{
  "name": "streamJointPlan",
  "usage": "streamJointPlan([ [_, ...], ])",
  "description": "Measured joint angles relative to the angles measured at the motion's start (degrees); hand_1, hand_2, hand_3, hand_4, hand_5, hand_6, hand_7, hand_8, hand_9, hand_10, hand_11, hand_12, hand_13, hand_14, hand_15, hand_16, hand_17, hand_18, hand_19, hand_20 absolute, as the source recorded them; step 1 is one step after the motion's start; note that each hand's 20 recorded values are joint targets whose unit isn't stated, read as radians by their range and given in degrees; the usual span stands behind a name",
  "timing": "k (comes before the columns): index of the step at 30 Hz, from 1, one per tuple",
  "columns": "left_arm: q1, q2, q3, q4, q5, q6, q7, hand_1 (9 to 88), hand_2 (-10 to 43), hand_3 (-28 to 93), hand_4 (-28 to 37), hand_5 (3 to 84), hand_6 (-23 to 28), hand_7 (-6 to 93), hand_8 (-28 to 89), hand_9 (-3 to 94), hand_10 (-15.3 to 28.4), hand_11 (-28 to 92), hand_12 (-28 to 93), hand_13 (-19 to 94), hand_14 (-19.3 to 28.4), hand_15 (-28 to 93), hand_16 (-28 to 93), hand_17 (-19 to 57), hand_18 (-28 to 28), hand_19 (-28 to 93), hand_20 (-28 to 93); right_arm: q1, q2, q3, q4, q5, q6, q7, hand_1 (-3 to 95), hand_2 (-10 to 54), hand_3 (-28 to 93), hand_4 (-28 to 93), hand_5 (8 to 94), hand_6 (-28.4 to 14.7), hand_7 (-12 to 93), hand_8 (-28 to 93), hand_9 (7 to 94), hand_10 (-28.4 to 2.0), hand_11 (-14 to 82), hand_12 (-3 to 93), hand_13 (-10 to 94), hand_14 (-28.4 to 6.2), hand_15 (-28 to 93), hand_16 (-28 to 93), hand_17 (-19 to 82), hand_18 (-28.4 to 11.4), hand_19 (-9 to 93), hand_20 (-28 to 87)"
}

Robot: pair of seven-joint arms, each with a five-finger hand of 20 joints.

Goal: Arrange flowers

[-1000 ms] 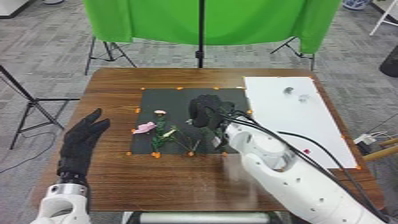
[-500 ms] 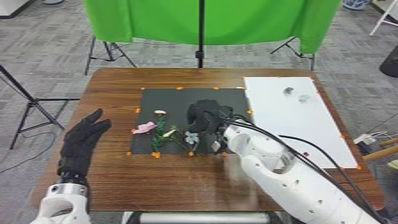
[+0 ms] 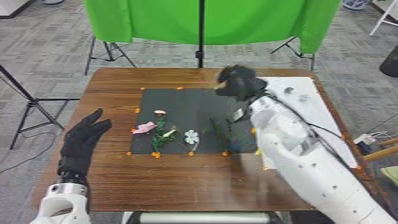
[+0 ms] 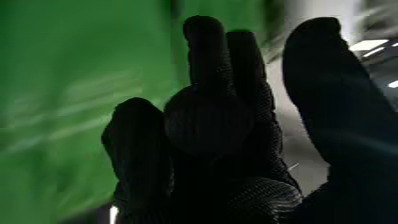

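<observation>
My right hand (image 3: 238,82) is above the far edge of the dark mat (image 3: 178,102), holding no flower; the right wrist view has the same hand (image 4: 209,125) with its fingers mostly bent and the thumb apart. On the mat's left part lie a pink flower (image 3: 144,128), a smaller pink bloom (image 3: 160,112) and a whitish bud (image 3: 170,131) among green stems. Beside them, to the right, is a pale bluish-white flower (image 3: 192,137). Thin green stems (image 3: 220,132) lie farther right, near my right arm. My left hand (image 3: 80,140) hovers open left of the mat.
Right of the mat is a white sheet (image 3: 311,117) with small greyish pieces (image 3: 289,90) near its far end, partly covered by my right arm. Orange markers line the mat's edges. A green cloth (image 3: 151,22) hangs behind the brown table (image 3: 178,190).
My right hand has left the mat's middle and moved away toward the far edge, slightly right. The pale flower and the stems at right have come into sight. My left hand has stayed still.
</observation>
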Motion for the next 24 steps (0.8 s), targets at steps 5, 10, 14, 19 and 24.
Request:
streamJointPlan([
  [5, 0.18, 0.03, -0.06, -0.04, 0.00, 0.00, 0.01, 22.4, 2.7, 64, -24.8, 43.7, 3.6, 5.8, -6, 47.5, 13.1, 16, 13, 37, 15.0, 11, 3, 7.2, 11.3, 2, 21, 3.71, 1.17, 7.36, 6.78, -5.54, -5.52, 5.65, 33.3, -8.9, 63, -13, 54.4, -2.2, 13, -7, 58.7, -17.4, 11.5, 20.3, 79, -6.7, 65, 31, 56, -14.5, 93, 58],
  [10, 0.28, 0.03, -0.07, -0.05, 0.03, 0.03, 0.04, 22.5, 2.8, 64, -24.9, 43.7, 3.7, 5.7, -6, 47.6, 13.3, 16, 13, 37, 14.9, 11, 3, 7.2, 11.3, 2, 21, 5.03, 1.98, 15.12, 12.35, -7.55, -15.55, 8.32, 26.2, -4.2, 61, -12, 50.8, -1.1, 11, -6, 55.9, -18.4, 10.3, 20.9, 77, -8.8, 67, 30, 55, -15.9, 93, 57],
  [14, 0.27, 0.00, -0.06, -0.05, 0.05, 0.03, 0.04, 22.5, 2.8, 64, -24.9, 43.7, 3.7, 5.8, -6, 47.5, 13.4, 16, 13, 37, 15.0, 11, 3, 7.2, 11.3, 2, 21, 5.00, 2.24, 17.29, 16.50, -8.06, -15.31, 9.55, 25.8, -4.7, 61, -12, 49.8, -0.8, 10, -6, 55.7, -18.5, 10.5, 21.4, 77, -9.1, 68, 30, 55, -16.3, 93, 57],
  [19, 0.26, -0.05, -0.02, -0.06, 0.06, 0.03, 0.05, 22.5, 2.8, 64, -24.9, 43.8, 3.7, 5.8, -6, 47.5, 13.3, 16, 13, 37, 15.0, 11, 3, 7.2, 11.4, 2, 21, 3.60, 1.62, 18.60, 19.11, -10.87, -16.80, 9.71, 30.4, -8.8, 63, -13, 51.1, -0.1, 13, -6, 59.7, -17.9, 15.3, 21.9, 79, -7.1, 72, 27, 60, -15.1, 93, 61],
  [24, 0.28, -0.13, -0.03, -0.08, 0.07, 0.02, 0.02, 22.5, 2.9, 64, -24.8, 43.8, 3.7, 5.8, -6, 47.5, 13.3, 16, 13, 37, 15.0, 11, 3, 7.2, 11.5, 2, 21, 2.14, 0.38, 19.31, 21.77, -12.51, -17.42, 9.49, 36.5, -9.5, 64, -14, 52.8, 1.5, 15, -8, 63.0, -16.4, 18.0, 21.9, 82, -4.9, 71, 27, 62, -13.8, 93, 62],
])
